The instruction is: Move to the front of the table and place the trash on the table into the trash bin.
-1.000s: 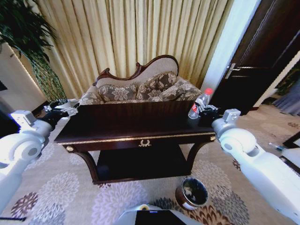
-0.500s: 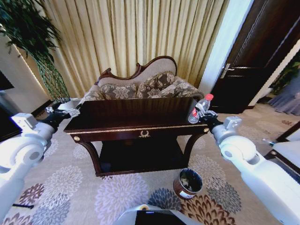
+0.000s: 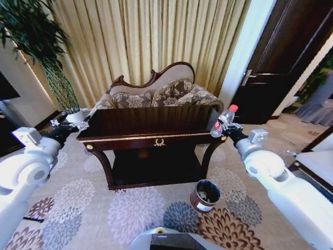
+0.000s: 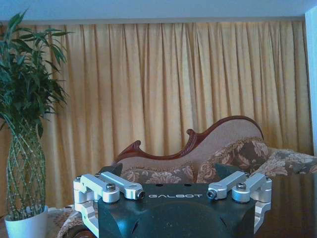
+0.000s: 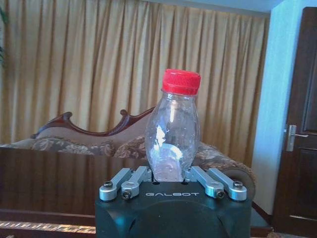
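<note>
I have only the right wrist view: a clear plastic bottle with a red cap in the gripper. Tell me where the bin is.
Observer: The small brown cylindrical trash bin stands on the floral carpet, in front of the dark glossy wooden table's right front leg.
Operator: Give me the right gripper's place relative to it.
Observer: The right gripper holds the clear plastic bottle by the table's right end, higher than the bin and farther from the robot.
Operator: Report the left arm.
Observer: The left gripper is by the table's left end, open, holding nothing.
</note>
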Motion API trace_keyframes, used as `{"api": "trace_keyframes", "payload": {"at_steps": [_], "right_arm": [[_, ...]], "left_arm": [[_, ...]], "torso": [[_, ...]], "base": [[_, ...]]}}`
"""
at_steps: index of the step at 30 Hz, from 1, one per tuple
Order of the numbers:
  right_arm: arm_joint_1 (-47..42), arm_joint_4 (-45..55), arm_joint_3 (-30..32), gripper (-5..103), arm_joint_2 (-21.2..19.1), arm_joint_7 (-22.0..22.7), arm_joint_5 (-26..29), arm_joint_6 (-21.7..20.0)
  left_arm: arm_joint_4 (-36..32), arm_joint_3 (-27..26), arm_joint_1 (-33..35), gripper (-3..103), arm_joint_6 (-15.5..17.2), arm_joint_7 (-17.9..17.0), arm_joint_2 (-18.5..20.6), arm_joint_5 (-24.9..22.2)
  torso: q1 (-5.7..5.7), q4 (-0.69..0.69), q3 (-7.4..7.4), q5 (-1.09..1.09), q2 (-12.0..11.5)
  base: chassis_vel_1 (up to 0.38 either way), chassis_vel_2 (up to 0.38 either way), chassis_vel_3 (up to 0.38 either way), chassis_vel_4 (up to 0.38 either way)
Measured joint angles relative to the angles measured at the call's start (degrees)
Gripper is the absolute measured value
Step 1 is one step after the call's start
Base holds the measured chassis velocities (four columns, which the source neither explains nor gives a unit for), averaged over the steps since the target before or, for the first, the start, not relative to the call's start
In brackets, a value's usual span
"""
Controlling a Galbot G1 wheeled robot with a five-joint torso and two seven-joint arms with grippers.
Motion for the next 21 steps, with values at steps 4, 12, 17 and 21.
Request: {"api": "trace_keyframes", "payload": {"at_steps": [4,12,17,21], "right_arm": [[-0.94,-1.33,-1.33,25,1.49,-0.71,-1.7,-0.61],[-6.27,-10.17,-3.67,25,5.38,0.22,-7.79,-8.25],[-6.51,-19.07,-6.84,25,8.34,0.15,-11.94,-6.97],[-2.4,-30.12,-10.72,25,12.94,-1.31,-16.19,-2.01]], "left_arm": [[0.32,0.8,-0.16,100,-0.31,0.08,-0.55,0.81],[0.66,2.05,-0.55,100,-1.17,0.44,-2.01,2.13],[1.02,2.69,-1.02,100,-1.56,0.5,-2.94,2.73],[1.59,3.27,-1.12,100,-2.12,1.59,-3.75,3.85]], "torso": [[0.03,0.02,0.02,-0.01,-0.02],[0.08,-0.02,0.04,0.02,-0.06],[0.03,-0.01,0.02,0.0,-0.03],[0.04,-0.01,0.03,0.0,-0.03]], "base": [[0.0,0.0,0.0,0.0],[0.0,0.0,0.0,0.0],[0.0,0.0,0.0,0.0],[0.0,0.0,0.0,0.0]]}}
